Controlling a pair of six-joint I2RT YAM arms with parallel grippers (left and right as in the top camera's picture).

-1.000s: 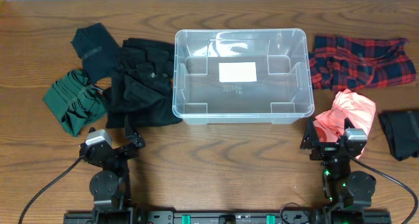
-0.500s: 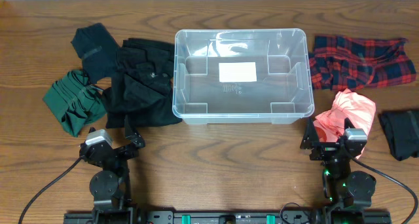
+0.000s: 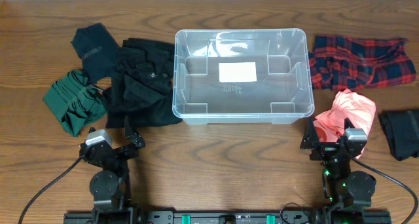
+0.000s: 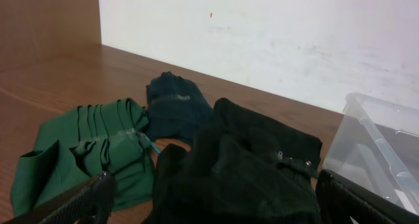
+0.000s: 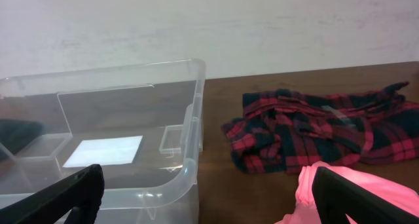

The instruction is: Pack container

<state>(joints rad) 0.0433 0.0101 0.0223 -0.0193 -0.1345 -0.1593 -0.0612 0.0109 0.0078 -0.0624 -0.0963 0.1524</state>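
Nothing has changed over the last second: both arms sit parked at the near edge of the table (image 3: 222,168) exactly as before and no garment has shifted, so I judge that packing has not begun. The left gripper (image 4: 216,194) is spread wide, its two dark fingertips at the bottom corners of the left wrist view with nothing between them. The right gripper (image 5: 206,185) is spread just as wide and is also empty. The container (image 3: 241,32) stands upright and open in the middle of the table, ahead and to the right of the left fingers and ahead and to the left of the right fingers. It holds nothing, and its white label (image 3: 237,72) shows plainly through the clear bottom. Straight ahead of the left fingers lies a crumpled black garment (image 3: 141,86) whose edge reaches the tub's left wall. A green pleated garment (image 3: 73,101) lies ahead and to the left, and a dark teal garment (image 3: 93,46) lies beyond both. Just ahead of the right fingers, towards their right side, is a pink garment (image 3: 347,116). A red plaid shirt (image 3: 360,61) lies farther ahead, beside the tub's right wall, and another black garment (image 3: 400,133) lies well off to the right. All six pieces are still outside, so the whole job remains; the black heap and the pink piece look like the nearest first picks
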